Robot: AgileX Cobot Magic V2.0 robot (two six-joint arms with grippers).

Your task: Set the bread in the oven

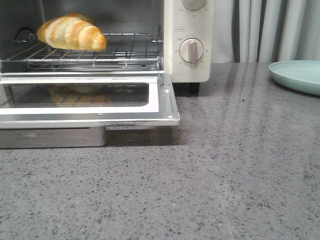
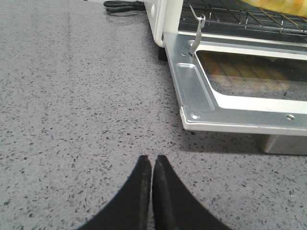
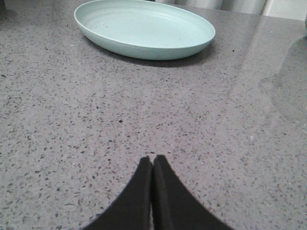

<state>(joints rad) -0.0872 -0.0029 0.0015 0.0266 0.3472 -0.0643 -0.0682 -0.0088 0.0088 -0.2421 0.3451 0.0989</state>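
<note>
Front view: the bread [image 1: 71,32] lies on the wire rack [image 1: 125,54] inside the oven [image 1: 187,70], toward the rack's left side, and its reflection shows in the glass of the lowered door [image 1: 167,100] (the door hangs flat out over the counter [image 1: 225,175]). A knob [image 1: 191,50] sits on the oven's cream panel to the right of the opening. Well apart to the right, a pale green plate [image 1: 297,75] rests on the counter. The left gripper [image 2: 152,165] hovers over bare counter near the door's corner, fingers pressed together and holding nothing. The right gripper [image 3: 152,165] is likewise closed and empty, with the plate beyond it.
</note>
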